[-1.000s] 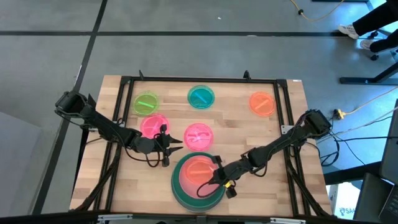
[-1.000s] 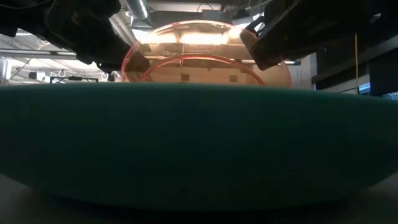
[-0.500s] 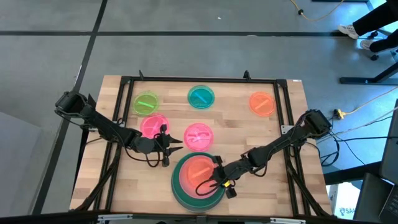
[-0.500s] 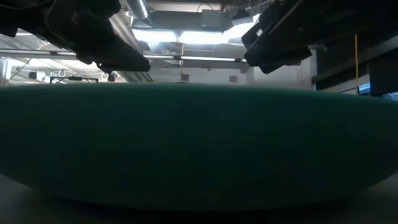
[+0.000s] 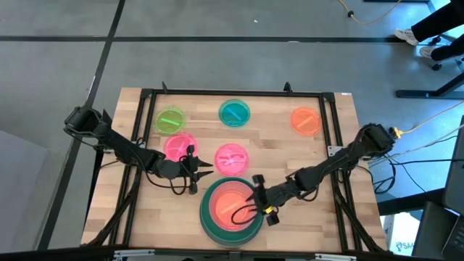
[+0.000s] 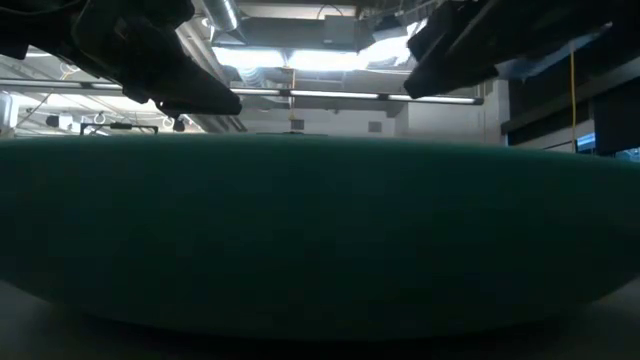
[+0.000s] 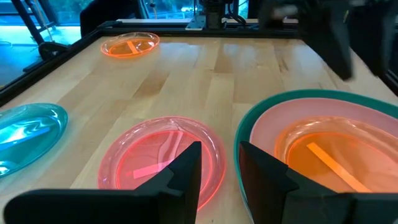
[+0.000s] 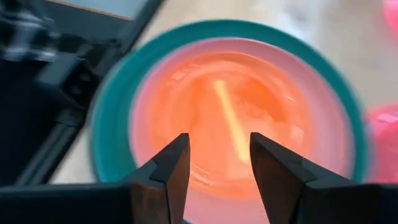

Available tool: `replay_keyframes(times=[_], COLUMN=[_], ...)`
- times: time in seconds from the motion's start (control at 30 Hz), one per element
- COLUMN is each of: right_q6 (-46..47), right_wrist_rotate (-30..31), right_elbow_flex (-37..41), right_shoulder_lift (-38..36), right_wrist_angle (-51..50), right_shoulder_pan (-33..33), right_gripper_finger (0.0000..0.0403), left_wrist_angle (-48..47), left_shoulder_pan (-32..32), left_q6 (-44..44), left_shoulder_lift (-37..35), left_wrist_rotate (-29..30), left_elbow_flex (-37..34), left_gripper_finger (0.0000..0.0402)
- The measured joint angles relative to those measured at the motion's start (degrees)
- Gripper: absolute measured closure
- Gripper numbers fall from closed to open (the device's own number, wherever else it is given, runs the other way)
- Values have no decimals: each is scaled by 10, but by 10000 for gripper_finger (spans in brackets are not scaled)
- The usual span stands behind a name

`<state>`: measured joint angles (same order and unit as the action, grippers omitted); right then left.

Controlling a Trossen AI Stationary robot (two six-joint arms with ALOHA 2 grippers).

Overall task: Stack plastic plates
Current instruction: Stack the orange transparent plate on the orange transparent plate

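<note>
A stack stands at the table's near middle: a dark green large plate, a pale pink one in it, and a small orange plate lying flat on top. No grey plate shows. My right gripper is open just above the stack's right rim, touching nothing; in its wrist view the fingers frame the orange plate. My left gripper is open and empty left of the stack, beside a hot pink plate; its wrist view shows another hot pink plate ahead.
Small plates lie flat on the wooden table: lime green, teal and orange along the far side, hot pink at the middle. A black frame rims the table. The dark green plate fills the low view.
The orange plate stood tilted over the stack with my right gripper at its right edge; it now lies flat in the pale pink plate. My right gripper no longer touches it and has opened, still just above the stack.
</note>
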<state>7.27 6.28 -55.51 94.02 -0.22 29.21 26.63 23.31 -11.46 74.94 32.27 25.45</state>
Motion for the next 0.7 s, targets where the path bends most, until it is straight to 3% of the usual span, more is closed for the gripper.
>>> replay_keyframes(times=[0.3,0.53,0.7], right_q6=[15,50,82], right_wrist_rotate=[126,160,174], right_elbow_flex=[0,17,63], right_shoulder_lift=[-92,-137,-163], right_wrist_angle=[-161,-270,-319], right_shoulder_pan=[-2,-47,-117], right_gripper_finger=[244,244,244], left_wrist_angle=[0,-1,-1], left_shoulder_pan=[0,0,0], left_q6=[-2,-2,-2], left_shoulder_lift=[0,0,0], left_wrist_rotate=[-4,-4,-4], left_elbow_flex=[0,0,0], left_gripper_finger=[301,301,301])
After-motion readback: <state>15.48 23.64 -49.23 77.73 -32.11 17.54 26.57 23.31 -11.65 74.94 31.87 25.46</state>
